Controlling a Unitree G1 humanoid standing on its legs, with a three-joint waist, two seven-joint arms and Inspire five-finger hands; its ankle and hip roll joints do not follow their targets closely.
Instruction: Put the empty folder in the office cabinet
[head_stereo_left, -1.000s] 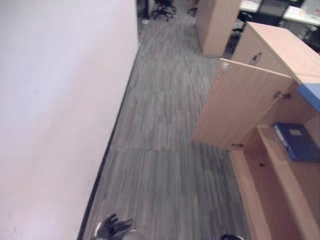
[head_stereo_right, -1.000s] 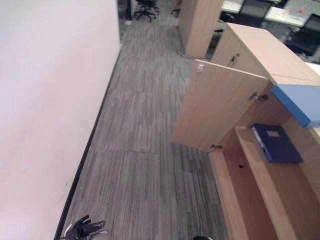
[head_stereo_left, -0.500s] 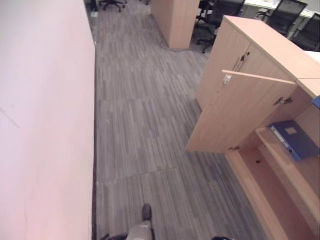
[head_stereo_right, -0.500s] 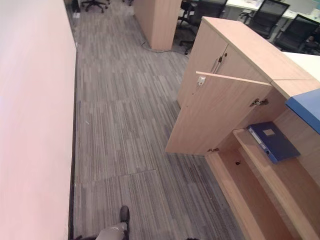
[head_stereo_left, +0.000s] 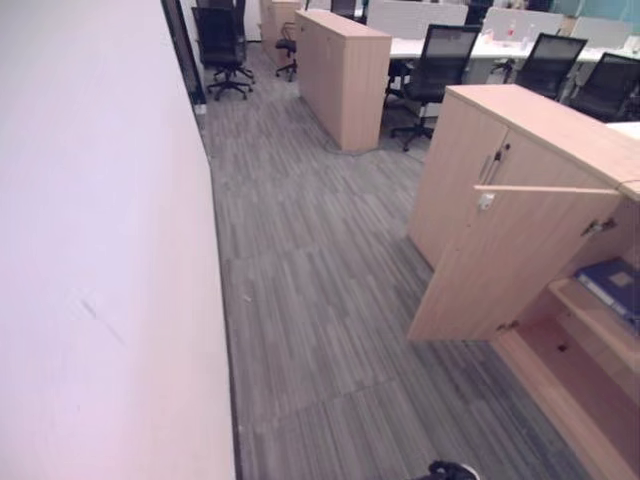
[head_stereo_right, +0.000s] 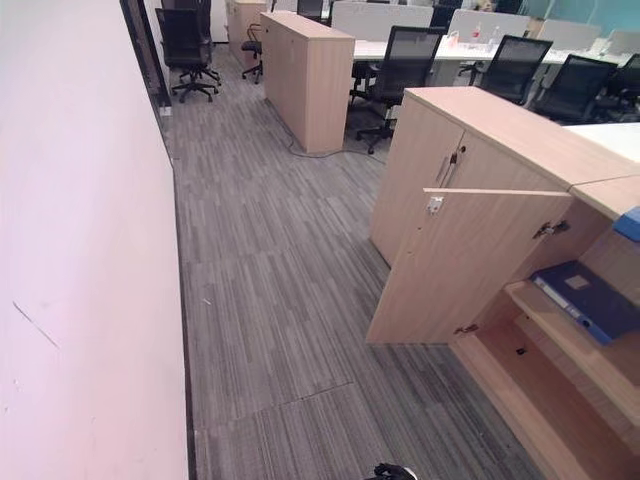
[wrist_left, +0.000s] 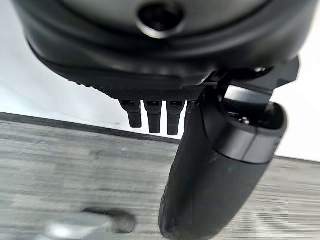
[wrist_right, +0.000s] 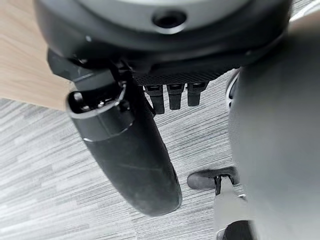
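Fingers (wrist_left: 152, 117) of the left hand (wrist_left: 165, 55) are hanging straight and relaxed in the left wrist view, with the thumb (wrist_left: 215, 175) standing out beside them, and they are holding nothing; past them the grey carpet floor (wrist_left: 60, 170) is meeting the white wall (wrist_left: 45, 95) along a dark baseboard. Fingers (wrist_right: 172, 97) of the right hand (wrist_right: 160, 45) are also pointing straight in the right wrist view, the thumb (wrist_right: 132, 155) is lying loose beside them, and this hand is carrying nothing either; striped carpet and a piece of light wood panel (wrist_right: 20, 55) are showing past it.

From the head views, the blue folder (head_stereo_right: 590, 300) is lying flat on the upper shelf (head_stereo_right: 570, 345) inside the office cabinet (head_stereo_right: 500, 130), which is standing at the right side. It is lying apart from both hands. The cabinet door (head_stereo_right: 465, 265) is standing wide open and is sticking out over the floor (head_stereo_right: 270, 290). Below the shelf, the bottom compartment (head_stereo_right: 525, 385) is showing bare wood. A light blue object (head_stereo_right: 630, 222) is showing at the right edge above the folder; I cannot tell what it is.

On the left a long white wall (head_stereo_left: 90, 250) is running along the corridor. Farther back, another wooden cabinet (head_stereo_left: 345, 75) is standing, with black office chairs (head_stereo_left: 440, 60) and desks (head_stereo_left: 520, 45) near it.
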